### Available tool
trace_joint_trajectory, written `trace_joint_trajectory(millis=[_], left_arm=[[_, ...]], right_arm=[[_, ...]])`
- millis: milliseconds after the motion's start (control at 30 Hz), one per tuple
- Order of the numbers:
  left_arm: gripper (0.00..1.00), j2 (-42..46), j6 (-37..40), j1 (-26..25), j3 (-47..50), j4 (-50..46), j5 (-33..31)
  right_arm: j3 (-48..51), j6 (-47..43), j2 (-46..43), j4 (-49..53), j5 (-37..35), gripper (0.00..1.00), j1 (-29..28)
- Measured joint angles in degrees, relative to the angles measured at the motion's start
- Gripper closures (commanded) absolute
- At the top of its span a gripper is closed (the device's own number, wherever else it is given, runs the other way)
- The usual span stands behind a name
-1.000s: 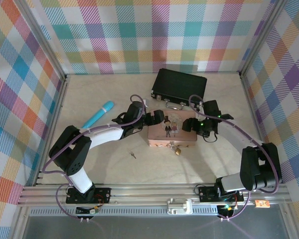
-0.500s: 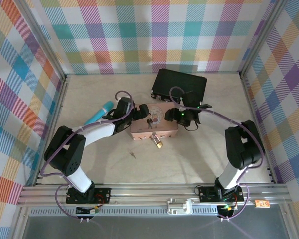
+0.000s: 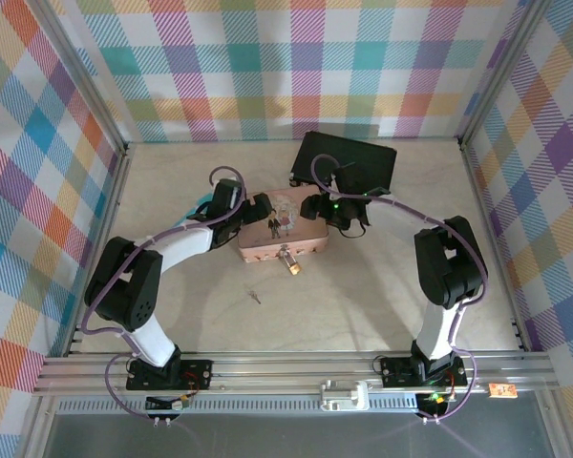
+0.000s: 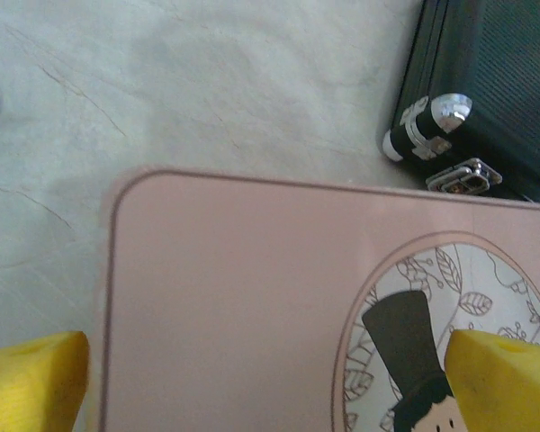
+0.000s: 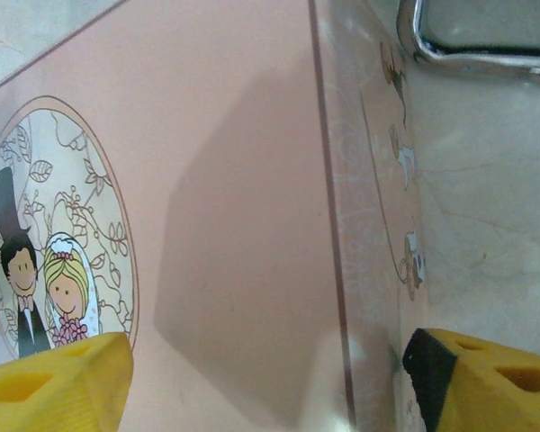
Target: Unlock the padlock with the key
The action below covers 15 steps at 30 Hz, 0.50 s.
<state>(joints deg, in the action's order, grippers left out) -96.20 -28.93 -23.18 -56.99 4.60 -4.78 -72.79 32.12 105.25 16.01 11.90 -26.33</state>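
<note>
I see left jaws and right jaws released over the pink tin's (image 3: 285,232) ends; padlock (image 3: 293,268) on its near side, key (image 3: 255,297) apart on the surface.

Pale table (image 3: 392,296) carries pink tin (image 3: 301,243), black case (image 3: 355,162), small key (image 3: 255,297).

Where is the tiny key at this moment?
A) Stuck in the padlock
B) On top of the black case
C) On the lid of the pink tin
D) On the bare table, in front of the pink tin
D: the key lies by itself on the bare table, on the arm-base side of the pink tin and apart from the padlock.
</note>
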Motion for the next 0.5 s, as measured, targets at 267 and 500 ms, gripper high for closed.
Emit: trace_joint_trajectory(millis=[267, 500], left_arm=[[0.0, 5.9, 2.4, 6.2, 0.3, -4.1, -0.1], [0.0, 21.4, 2.9, 8.0, 6.6, -7.3, 0.9]], right_arm=[[-0.5, -8.2, -8.3, 9.2, -7.5, 0.15, -3.0], [-2.6, -11.8, -9.5, 16.7, -11.6, 0.24, -21.6]])
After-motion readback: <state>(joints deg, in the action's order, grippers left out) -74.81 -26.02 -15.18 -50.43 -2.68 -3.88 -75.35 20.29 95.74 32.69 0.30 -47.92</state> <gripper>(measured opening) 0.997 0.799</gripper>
